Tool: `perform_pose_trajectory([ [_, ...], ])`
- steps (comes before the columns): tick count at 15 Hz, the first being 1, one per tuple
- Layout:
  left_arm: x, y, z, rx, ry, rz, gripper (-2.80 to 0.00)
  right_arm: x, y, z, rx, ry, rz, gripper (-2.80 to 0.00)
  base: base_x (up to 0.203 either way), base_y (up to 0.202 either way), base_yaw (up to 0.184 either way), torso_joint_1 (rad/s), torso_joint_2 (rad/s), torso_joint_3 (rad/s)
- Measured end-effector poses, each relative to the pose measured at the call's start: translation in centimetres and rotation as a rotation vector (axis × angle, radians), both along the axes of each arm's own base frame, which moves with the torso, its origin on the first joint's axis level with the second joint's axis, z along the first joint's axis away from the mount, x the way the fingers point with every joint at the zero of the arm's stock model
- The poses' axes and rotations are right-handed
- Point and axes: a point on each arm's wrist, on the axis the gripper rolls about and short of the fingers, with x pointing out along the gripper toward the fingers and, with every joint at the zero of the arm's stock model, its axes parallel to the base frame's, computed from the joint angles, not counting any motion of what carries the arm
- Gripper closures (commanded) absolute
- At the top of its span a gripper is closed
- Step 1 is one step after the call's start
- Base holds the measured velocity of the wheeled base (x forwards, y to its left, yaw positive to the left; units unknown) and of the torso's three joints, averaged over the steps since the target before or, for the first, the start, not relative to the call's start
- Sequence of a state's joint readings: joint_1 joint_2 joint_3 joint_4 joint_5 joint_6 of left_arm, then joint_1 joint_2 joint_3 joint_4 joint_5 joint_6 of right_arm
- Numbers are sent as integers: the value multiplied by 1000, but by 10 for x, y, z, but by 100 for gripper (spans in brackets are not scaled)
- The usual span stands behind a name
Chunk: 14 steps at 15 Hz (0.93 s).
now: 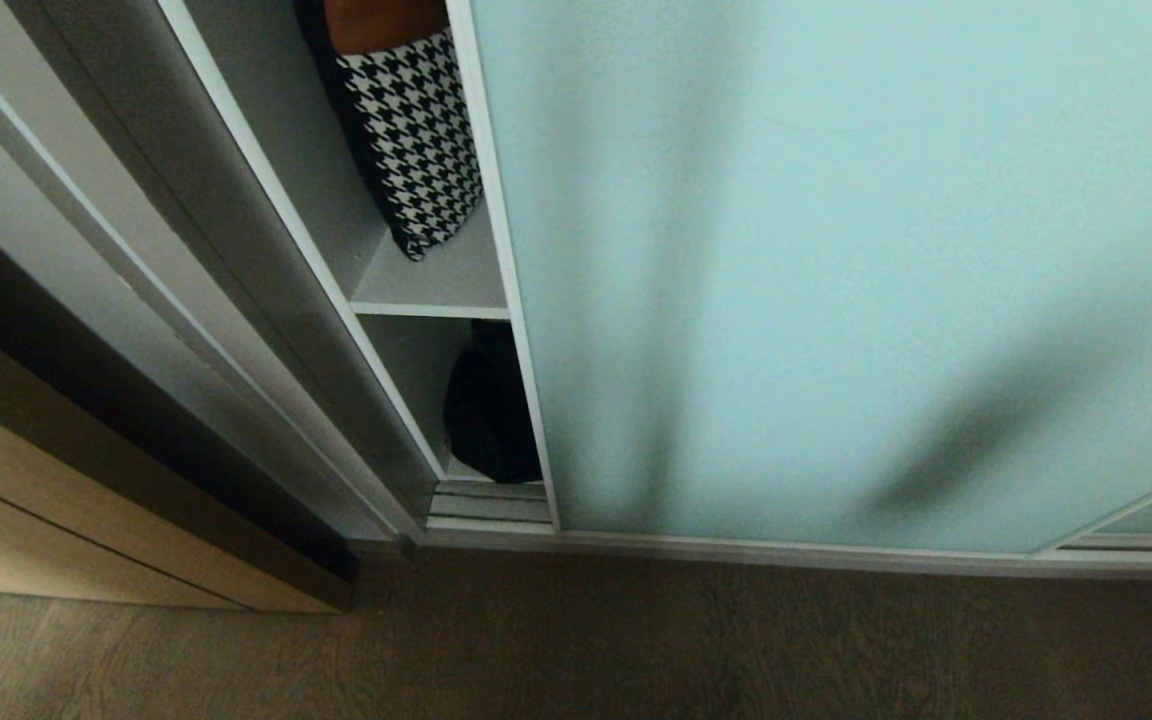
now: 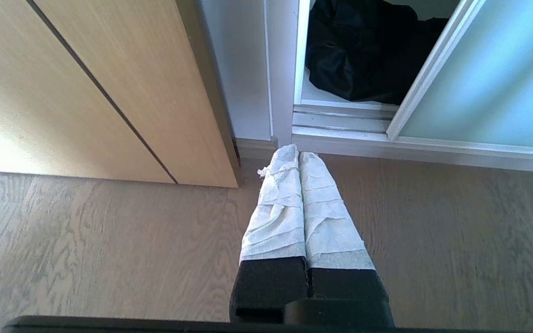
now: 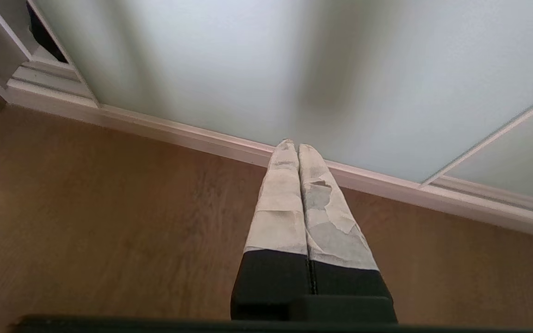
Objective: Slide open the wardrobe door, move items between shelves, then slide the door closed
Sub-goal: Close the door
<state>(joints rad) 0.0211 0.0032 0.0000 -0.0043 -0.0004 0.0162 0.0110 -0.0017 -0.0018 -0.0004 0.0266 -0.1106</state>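
Sliding door [image 1: 836,260] nearly closed, leaving a narrow gap at its left edge. Black bag [image 1: 491,420] lies on the bottom shelf [image 2: 315,95], under the upper shelf [image 1: 431,295]. Left gripper [image 2: 299,155] and right gripper [image 3: 293,144] hang above the floor [image 2: 109,240], fingers pressed together, holding nothing.

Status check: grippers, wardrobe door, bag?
Left gripper and right gripper shut, empty. Sliding door nearly closed. Black bag on bottom shelf. Nothing blocking.

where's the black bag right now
In the head view the black bag sits in the wardrobe's bottom compartment, under the shelf holding a houndstooth bag, just left of the sliding door.
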Motion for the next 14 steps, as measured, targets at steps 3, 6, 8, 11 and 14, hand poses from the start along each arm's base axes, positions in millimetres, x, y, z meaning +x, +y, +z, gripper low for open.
perform_pose_trajectory([
  [3, 0, 0, 0, 13, 5, 4, 0, 0, 0, -1, 96, 6, -2, 0, 0, 0, 0, 0, 0, 0],
  [6, -3, 0, 13, 25, -60, 3, 0, 0, 0, -1, 97, 6, -2, 0, 0, 0, 0, 0, 0, 0],
  [8, -16, -1, 48, 29, -166, -14, 0, 0, 0, -1, 98, 6, -2, 0, 0, 0, 0, 0, 0, 0],
  [11, -43, -3, 124, 44, -303, -94, 0, 0, 0, -1, 98, 6, -1, 0, 0, 0, 0, 0, 0, 0],
  [14, -33, -6, 191, 62, -287, -246, 0, 0, 0, -1, 98, 6, -1, 0, 0, 0, 0, 0, 0, 0],
])
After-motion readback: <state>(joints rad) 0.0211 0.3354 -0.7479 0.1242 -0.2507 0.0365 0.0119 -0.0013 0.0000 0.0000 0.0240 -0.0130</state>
